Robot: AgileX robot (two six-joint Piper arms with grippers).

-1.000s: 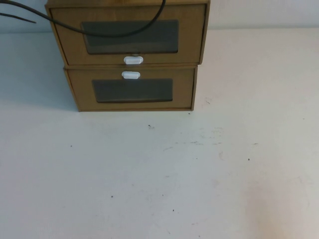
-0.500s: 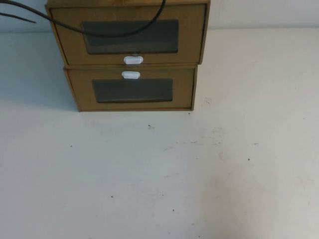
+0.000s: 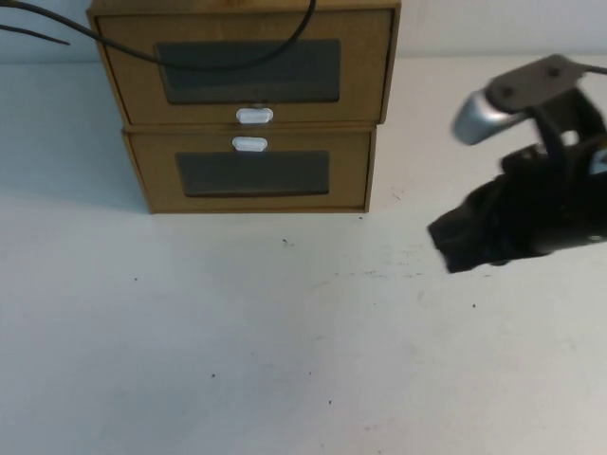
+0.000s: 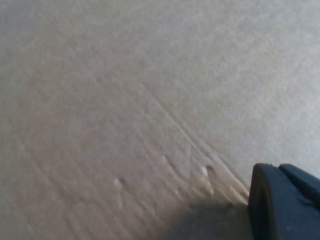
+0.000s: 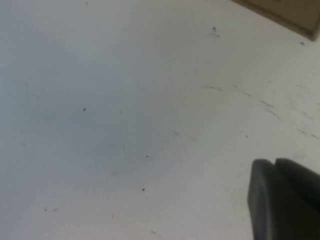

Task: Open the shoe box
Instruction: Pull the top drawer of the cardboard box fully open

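Two brown shoe boxes are stacked at the back of the table, the upper box [image 3: 360, 66] on the lower box [image 3: 351, 171]. Each front has a dark window and a small white handle, upper handle [image 3: 253, 115] and lower handle [image 3: 249, 143]. Both fronts look closed. My right gripper [image 3: 450, 248] hangs over the table to the right of the boxes, shut and empty, apart from them. In the right wrist view the right gripper [image 5: 275, 167] sits above the white table, with a box corner [image 5: 290, 15] far off. My left gripper [image 4: 277, 172] is shut, close over a tan creased surface.
A black cable [image 3: 190, 63] droops across the upper box's front. The white table [image 3: 285, 341] spreads in front of the boxes, marked with small specks. The left arm is out of the high view.
My right arm has come into the high view from the right edge; earlier no arm was visible there. The boxes have not moved.
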